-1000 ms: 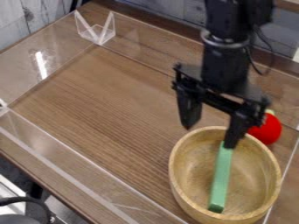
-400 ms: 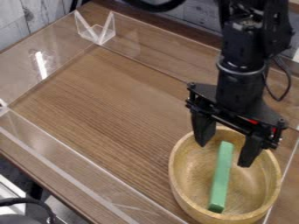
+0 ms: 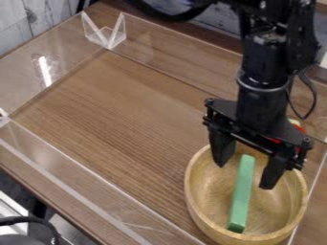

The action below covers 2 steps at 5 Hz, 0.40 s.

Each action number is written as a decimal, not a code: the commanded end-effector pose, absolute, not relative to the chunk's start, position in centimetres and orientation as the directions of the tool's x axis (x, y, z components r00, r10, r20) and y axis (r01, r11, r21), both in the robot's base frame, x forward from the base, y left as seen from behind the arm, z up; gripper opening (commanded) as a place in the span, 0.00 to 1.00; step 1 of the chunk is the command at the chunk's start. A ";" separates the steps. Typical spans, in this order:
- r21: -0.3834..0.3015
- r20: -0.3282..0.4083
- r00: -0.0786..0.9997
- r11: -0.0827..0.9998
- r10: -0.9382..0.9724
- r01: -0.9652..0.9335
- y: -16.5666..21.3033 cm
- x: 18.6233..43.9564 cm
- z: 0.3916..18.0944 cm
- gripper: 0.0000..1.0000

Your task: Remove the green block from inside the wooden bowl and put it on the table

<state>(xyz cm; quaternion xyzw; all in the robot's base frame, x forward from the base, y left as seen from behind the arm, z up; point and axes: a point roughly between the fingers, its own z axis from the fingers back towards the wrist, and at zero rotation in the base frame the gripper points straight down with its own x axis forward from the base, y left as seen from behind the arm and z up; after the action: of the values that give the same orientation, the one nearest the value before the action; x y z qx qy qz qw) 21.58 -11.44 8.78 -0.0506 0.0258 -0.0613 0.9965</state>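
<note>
The green block [image 3: 242,199] is a long light-green bar lying inside the wooden bowl [image 3: 205,205] at the lower right of the camera view, one end resting near the bowl's front rim. My black gripper [image 3: 248,166] points straight down over the bowl, open, with one finger to the left of the block's far end and the other finger to the right. Nothing is held between them. The fingertips [image 3: 272,178] reach down to about the level of the bowl's rim. The brown wood-grain table [image 3: 128,115] stretches to the left of the bowl.
Low clear plastic walls [image 3: 52,59] border the table on the left and front. A clear folded stand [image 3: 102,31] sits at the back left. A red toy [image 3: 301,127] is mostly hidden behind my gripper, just beyond the bowl.
My gripper has shifted right and down over the bowl, so its open fingers now straddle the block's far end and cover most of the red toy. The block and bowl have not moved.
</note>
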 end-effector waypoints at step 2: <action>-0.099 0.010 0.991 0.986 -0.131 0.132 -11.6 21.9 8.8 1.00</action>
<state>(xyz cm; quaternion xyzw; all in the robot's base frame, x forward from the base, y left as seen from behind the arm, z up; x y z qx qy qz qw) 21.75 -11.39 8.22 -0.0465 0.0096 -0.0615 0.9970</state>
